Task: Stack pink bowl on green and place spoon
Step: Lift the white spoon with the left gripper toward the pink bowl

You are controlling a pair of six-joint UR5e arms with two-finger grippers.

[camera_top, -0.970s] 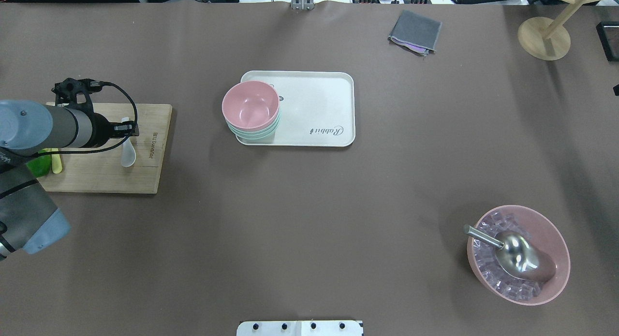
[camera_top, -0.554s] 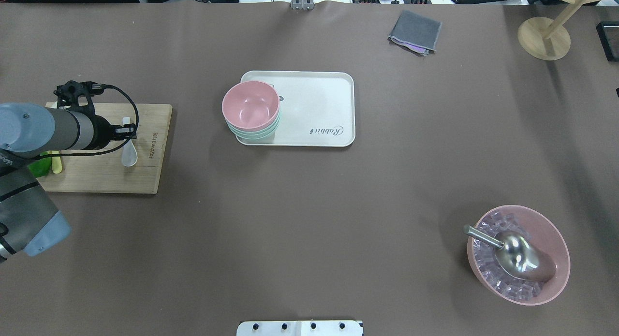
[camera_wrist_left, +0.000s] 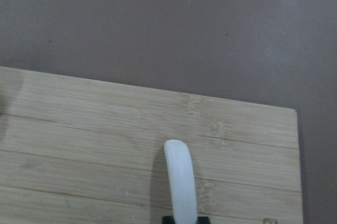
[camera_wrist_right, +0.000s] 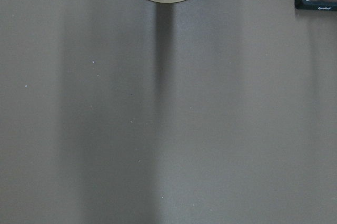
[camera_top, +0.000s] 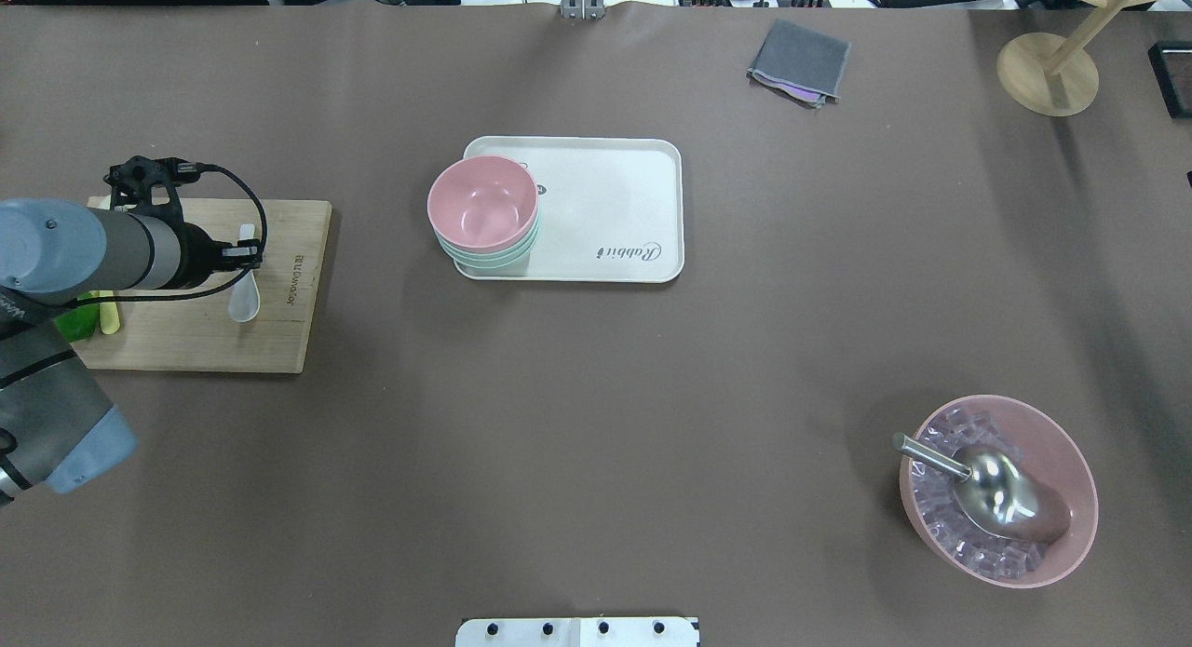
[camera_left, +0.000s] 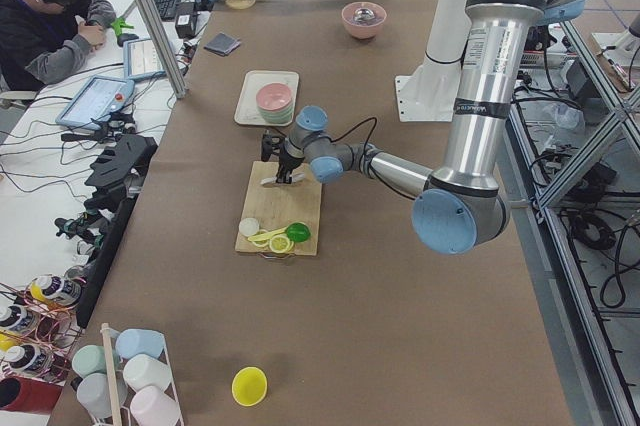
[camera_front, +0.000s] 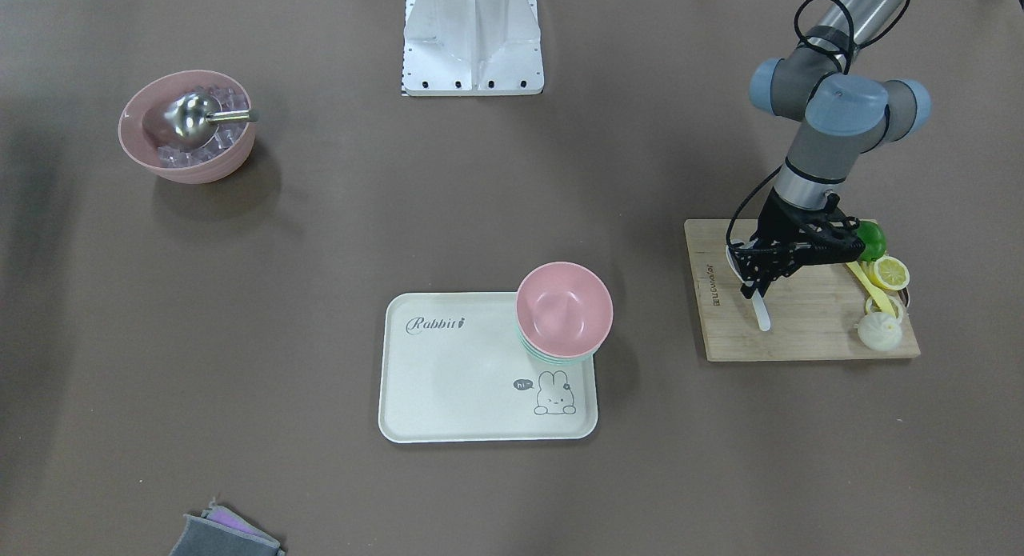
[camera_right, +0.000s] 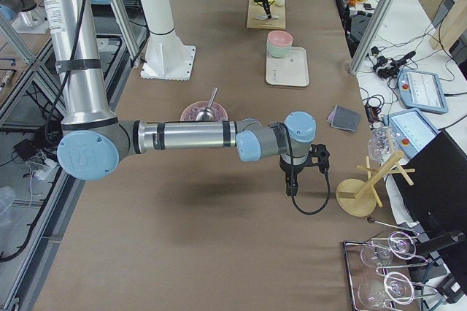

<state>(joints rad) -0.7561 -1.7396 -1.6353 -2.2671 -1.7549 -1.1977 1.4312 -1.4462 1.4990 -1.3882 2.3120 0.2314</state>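
Observation:
The pink bowl (camera_top: 482,203) sits stacked on the green bowls (camera_top: 495,257) at the left corner of the white tray (camera_top: 605,209); the stack also shows in the front-facing view (camera_front: 564,308). My left gripper (camera_top: 244,251) is over the wooden cutting board (camera_top: 186,340) and is shut on the white spoon (camera_top: 245,298). The spoon's handle (camera_wrist_left: 180,182) sticks out from between the jaws, low over the board. My right gripper (camera_right: 292,179) shows only in the exterior right view, far from the bowls, and I cannot tell whether it is open or shut.
A lime and lemon pieces (camera_front: 890,272) lie on the board's outer end. A large pink bowl of ice cubes with a metal scoop (camera_top: 996,489) stands front right. A grey cloth (camera_top: 799,60) and a wooden stand (camera_top: 1048,73) are at the back.
My left arm has shifted slightly over the cutting board, with the white spoon now in its grip. The bowls and tray have not moved.

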